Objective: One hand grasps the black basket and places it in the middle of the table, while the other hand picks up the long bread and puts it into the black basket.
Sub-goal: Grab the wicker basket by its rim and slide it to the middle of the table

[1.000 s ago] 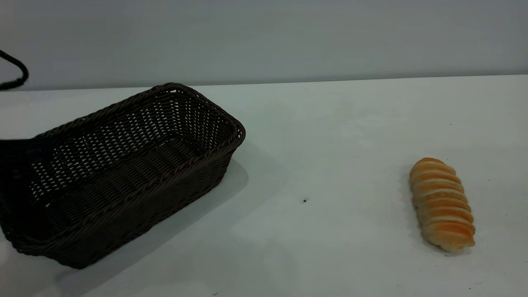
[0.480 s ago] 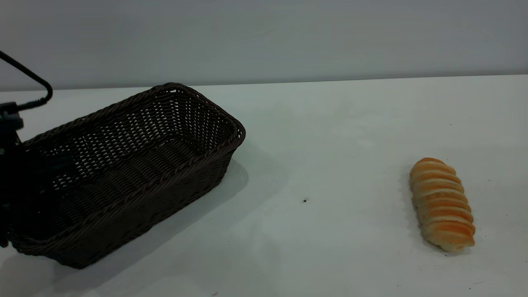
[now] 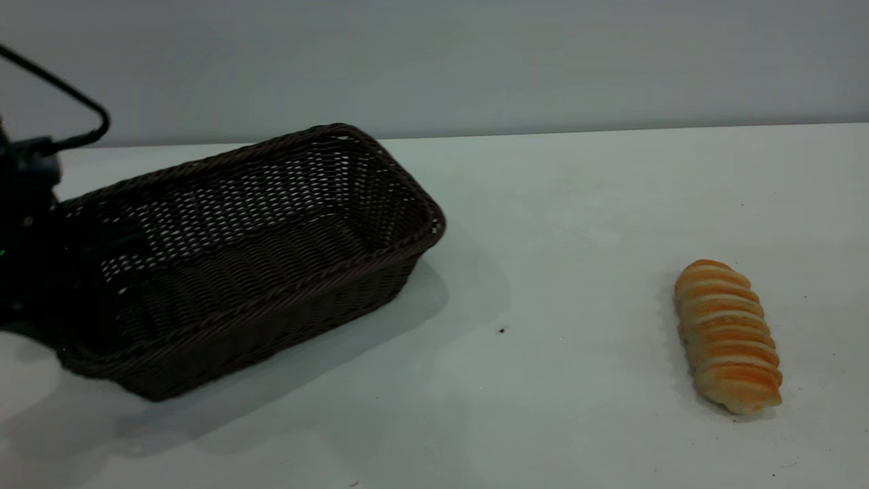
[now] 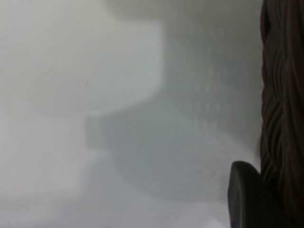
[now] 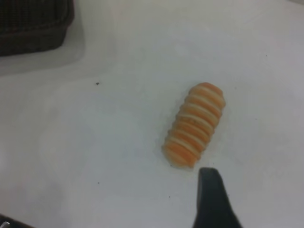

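The black basket (image 3: 251,251) stands on the left part of the white table (image 3: 577,204), with its left end raised a little. My left gripper (image 3: 61,272) is at that end and is shut on the braided rim (image 4: 280,95). One of its fingers (image 4: 244,199) presses against the outside of the rim. The long bread (image 3: 726,336) lies on the table at the right, untouched. In the right wrist view my right gripper (image 5: 259,190) hovers high above the table, open and empty. Only one of its fingers (image 5: 211,199) shows.
A thin black cable (image 3: 68,92) loops above the left arm. A small dark speck (image 3: 502,330) marks the table between basket and bread. The grey wall runs behind the table's far edge.
The left gripper came in from the left edge and closed on the basket's end. The basket has shifted to the right and turned, with its left end lifted. The bread has not moved.
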You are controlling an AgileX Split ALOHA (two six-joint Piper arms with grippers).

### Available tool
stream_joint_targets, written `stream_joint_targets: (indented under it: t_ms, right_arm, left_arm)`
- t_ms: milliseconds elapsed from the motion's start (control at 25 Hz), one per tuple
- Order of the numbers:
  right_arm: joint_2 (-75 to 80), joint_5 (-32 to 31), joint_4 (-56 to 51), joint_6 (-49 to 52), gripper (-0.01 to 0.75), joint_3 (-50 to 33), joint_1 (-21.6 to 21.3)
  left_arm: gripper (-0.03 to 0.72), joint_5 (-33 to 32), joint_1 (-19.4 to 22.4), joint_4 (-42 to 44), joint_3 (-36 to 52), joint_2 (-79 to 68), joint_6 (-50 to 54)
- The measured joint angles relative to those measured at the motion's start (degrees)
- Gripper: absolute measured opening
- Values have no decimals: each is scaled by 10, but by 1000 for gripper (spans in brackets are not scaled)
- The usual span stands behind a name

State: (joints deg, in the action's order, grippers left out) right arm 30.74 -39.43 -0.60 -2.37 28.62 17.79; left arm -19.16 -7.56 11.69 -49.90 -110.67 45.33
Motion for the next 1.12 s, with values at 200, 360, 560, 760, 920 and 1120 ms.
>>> stream_joint_targets:
  t_ms: [200, 360, 560, 760, 920, 1120]
  right_arm:
    - [0, 0, 0, 0, 439, 0, 0]
    - [19, 6, -4, 1, 439, 0, 0]
    - [78, 40, -13, 2, 439, 0, 0]
    - [155, 94, -51, 2, 439, 0, 0]
    - [225, 139, -62, 2, 439, 0, 0]
    - [312, 203, -64, 2, 439, 0, 0]
  left_arm:
    - [195, -28, -21, -70, -35, -3, -113]
    - [176, -36, -30, -149, -43, -5, -233]
    - [152, -40, -31, -228, -43, -8, -373]
    - [152, -37, -31, -302, -49, -34, -474]
    - [152, -45, -31, -345, -75, -65, -517]
    - [152, -85, -30, -353, -110, -86, -525]
